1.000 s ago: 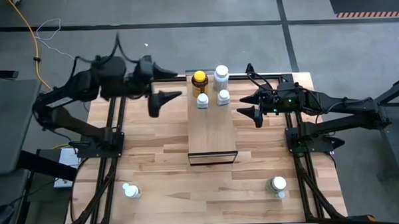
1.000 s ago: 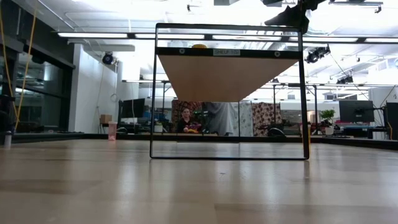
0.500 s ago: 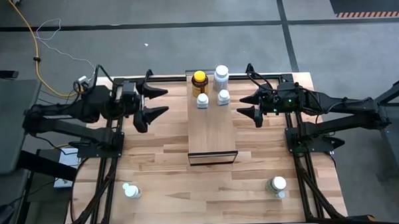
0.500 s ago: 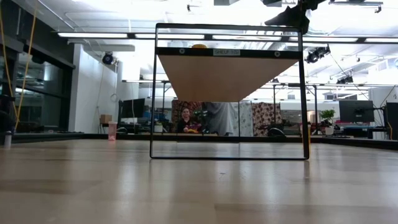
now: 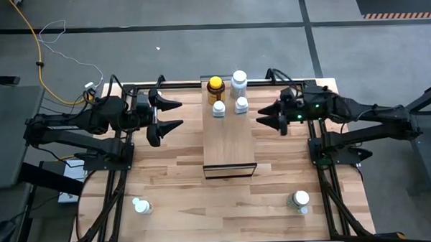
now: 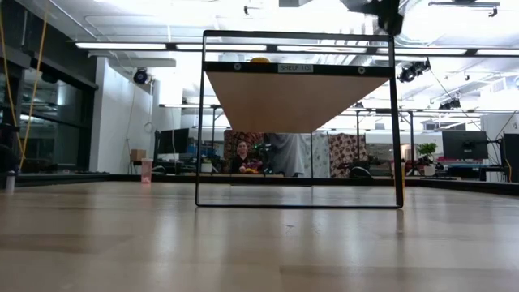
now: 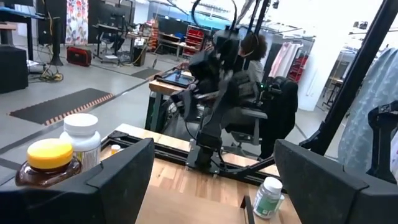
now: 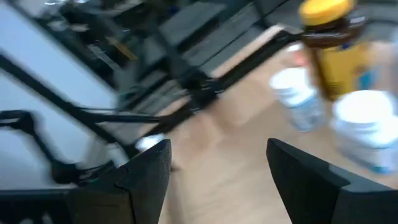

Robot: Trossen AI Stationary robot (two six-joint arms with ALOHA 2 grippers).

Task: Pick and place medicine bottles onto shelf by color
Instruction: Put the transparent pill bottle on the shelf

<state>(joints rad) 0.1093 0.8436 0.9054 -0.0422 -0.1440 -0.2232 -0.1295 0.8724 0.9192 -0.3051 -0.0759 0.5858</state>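
Striped butcher-block bench (image 5: 181, 180) carrying a long light-wood shelf (image 5: 229, 138) with a dark front edge at centre. Four bottles grouped at the shelf's far end: an amber bottle with yellow cap (image 5: 215, 88) and three white ones (image 5: 238, 80). Two more white-capped bottles (image 5: 140, 206) (image 5: 300, 199) well apart from the shelf, toward the bench's near corners. Left end effector (image 5: 166, 115) left of the shelf, spread wide, empty. Right end effector (image 5: 273, 117) right of it, likewise wide and empty. Best to reach for a near-corner bottle, descend upright, centre before closing, and place beside matching colour.
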